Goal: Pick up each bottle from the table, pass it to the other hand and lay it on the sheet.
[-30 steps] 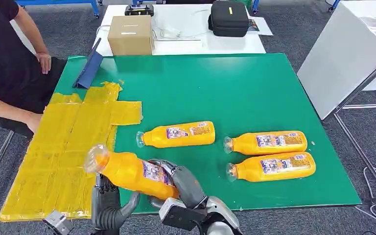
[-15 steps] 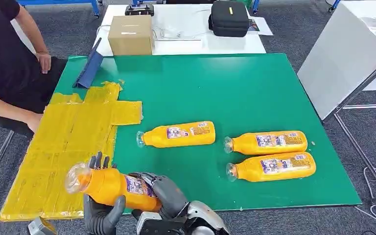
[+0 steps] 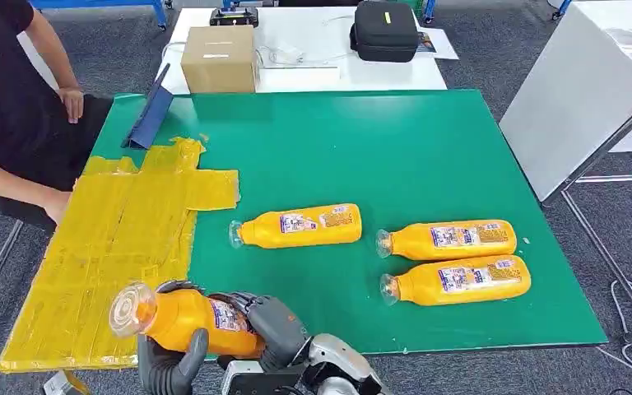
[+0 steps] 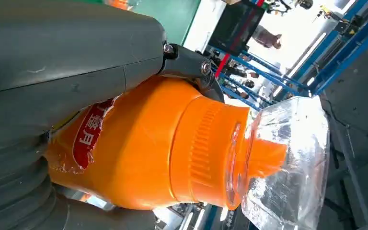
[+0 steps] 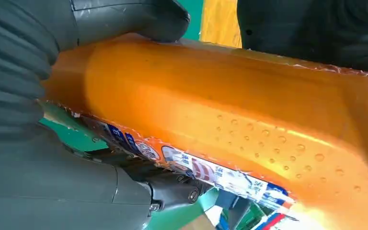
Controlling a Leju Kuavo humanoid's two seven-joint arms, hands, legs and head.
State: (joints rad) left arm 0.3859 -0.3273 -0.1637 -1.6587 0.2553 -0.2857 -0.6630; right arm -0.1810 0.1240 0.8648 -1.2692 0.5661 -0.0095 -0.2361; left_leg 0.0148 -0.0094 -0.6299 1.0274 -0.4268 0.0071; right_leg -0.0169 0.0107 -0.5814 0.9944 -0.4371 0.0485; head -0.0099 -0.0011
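Head view: orange plastic bottle with clear cap (image 3: pixel 183 318) was at the table's 7 o'clock edge, over the yellow taped sheet (image 3: pixel 107 247), with both the left hand (image 3: pixel 167 362) and the right hand (image 3: pixel 267 325) clamped on it.

Left wrist view: fingers (image 4: pixel 191 67) wrapped the shoulder below the cap.

Right wrist view: thumb (image 5: pixel 139 19) pressed the beaded body. Likely full, heavy, wet-slick; grip mid-body, not the cap.

cardboard box (image 3: pixel 219 58), black case (image 3: pixel 384 31), seated person (image 3: pixel 8 107).
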